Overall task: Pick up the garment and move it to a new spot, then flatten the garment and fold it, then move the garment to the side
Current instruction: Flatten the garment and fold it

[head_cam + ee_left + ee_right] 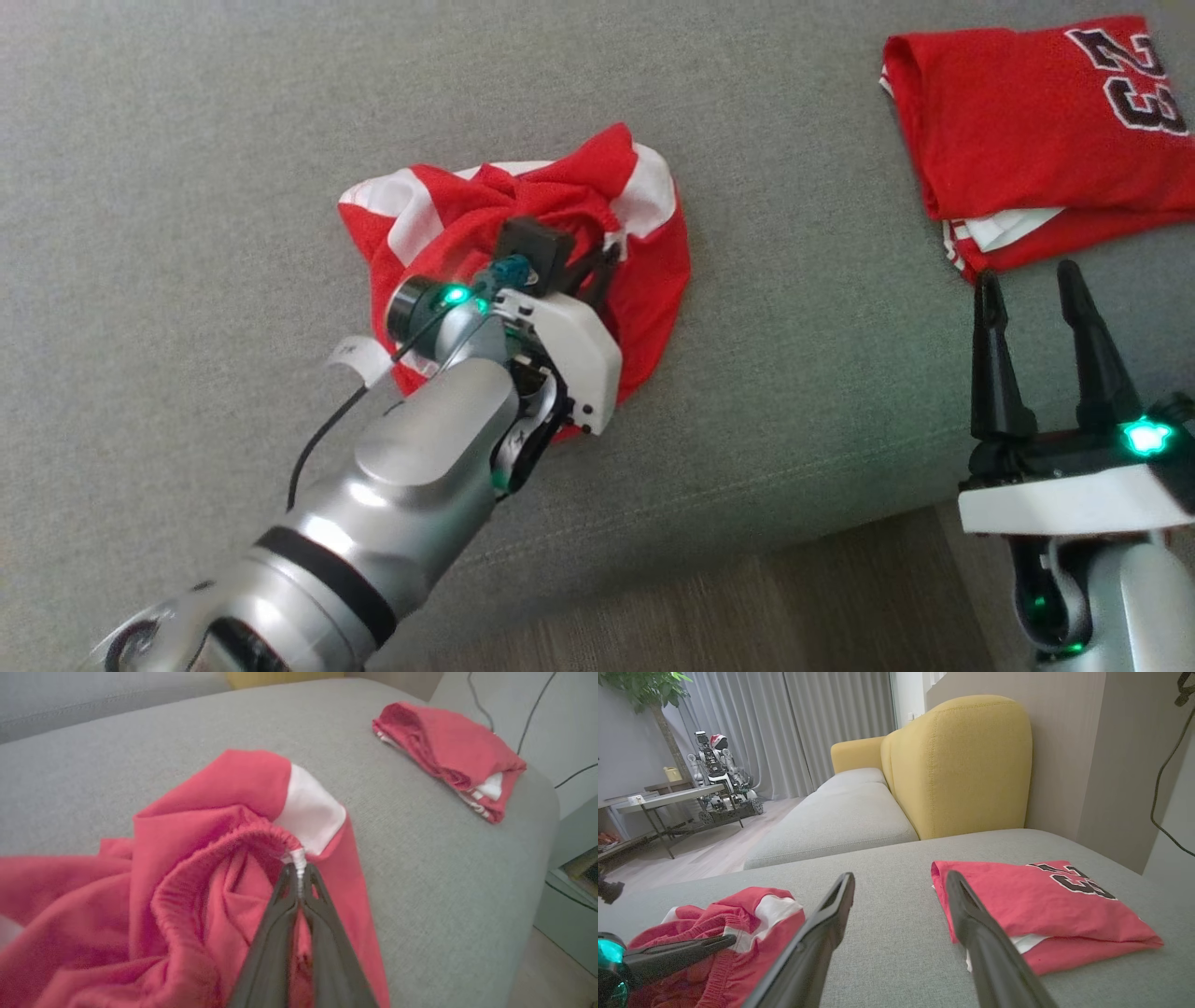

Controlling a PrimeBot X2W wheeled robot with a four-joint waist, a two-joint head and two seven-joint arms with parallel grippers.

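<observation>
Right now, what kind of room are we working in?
Most likely a home living room: the grey sofa we are working on, its yellow backrest, and floor-length curtains along the far wall.

Light soft, diffuse, even; shadows faint. Left wrist view: garment (140,882) beside left claw (299,870) blurred, washed pink. Wrist-view edges bow.

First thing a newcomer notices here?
The crumpled red-and-white shorts mid-cushion on the grey sofa, with the left gripper pinched shut on their elastic waistband. Next, the folded red number 23 jersey at the head view's upper right, the open right gripper hanging just below it.
</observation>
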